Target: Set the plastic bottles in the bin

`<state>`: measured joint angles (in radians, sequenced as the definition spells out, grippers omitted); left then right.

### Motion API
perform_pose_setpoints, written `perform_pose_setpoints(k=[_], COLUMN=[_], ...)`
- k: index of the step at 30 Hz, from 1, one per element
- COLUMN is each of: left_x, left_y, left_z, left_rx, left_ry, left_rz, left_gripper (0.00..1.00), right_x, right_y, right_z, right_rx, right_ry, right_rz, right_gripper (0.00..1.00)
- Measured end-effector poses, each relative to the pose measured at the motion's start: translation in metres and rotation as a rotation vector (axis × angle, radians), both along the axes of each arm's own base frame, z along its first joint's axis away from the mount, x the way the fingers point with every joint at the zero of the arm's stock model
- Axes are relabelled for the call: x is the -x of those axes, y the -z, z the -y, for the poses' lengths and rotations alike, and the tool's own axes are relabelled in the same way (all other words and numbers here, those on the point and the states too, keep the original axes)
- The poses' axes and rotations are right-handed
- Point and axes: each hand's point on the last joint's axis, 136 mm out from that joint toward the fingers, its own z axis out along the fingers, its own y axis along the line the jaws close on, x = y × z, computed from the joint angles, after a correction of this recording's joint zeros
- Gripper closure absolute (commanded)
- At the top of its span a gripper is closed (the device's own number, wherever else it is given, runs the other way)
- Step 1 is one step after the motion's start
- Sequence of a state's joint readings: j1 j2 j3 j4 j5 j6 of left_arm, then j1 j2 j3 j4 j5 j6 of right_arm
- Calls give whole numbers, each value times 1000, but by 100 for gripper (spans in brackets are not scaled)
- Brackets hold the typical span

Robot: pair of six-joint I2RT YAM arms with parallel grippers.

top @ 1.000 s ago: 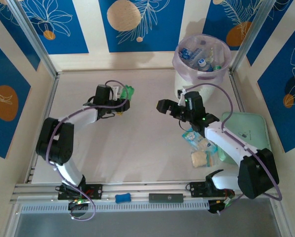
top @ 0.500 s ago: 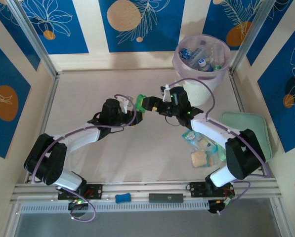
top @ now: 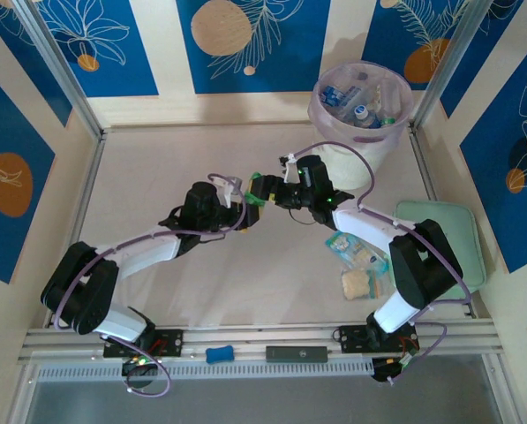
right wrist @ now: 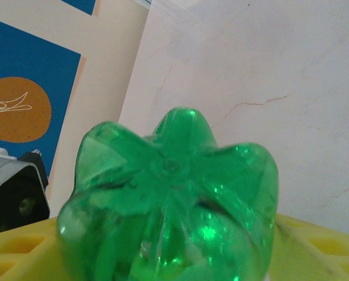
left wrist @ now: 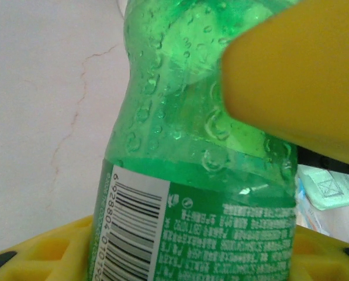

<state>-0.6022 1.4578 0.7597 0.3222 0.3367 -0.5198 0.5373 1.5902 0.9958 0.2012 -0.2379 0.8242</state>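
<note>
Top external: green bottle (top: 255, 189) mid-frame, btw both grippers, well apart from bin (top: 314, 104) at upper right. Bin has other bottles (top: 362, 112) inside. L gripper (top: 243, 199) clamped on the green bottle; left wrist cam shows yellow fingers either side of the label. R gripper (top: 268, 188) jaws sit around the bottle's base, yellow pads (right wrist: 22, 252) either side. Can't tell if gripping. Snack packets (top: 360, 252) and tan piece (top: 356, 284) lie lower right.
</note>
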Motion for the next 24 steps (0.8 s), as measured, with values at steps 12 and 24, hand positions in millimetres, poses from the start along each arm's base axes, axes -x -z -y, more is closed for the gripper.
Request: perform_pose_setpoints(k=[12, 24], left_x=[3, 6], left_y=[0, -12], left_z=[4, -5], left_rx=[20, 23], left_ry=[3, -46], left_rz=[-4, 32], left_gripper=[44, 14], right_x=[1, -3], right_y=[-2, 7], right_z=[-2, 10], right_rx=[-9, 46], right_ry=[-13, 12], right_rz=[5, 5], right_gripper=[50, 51])
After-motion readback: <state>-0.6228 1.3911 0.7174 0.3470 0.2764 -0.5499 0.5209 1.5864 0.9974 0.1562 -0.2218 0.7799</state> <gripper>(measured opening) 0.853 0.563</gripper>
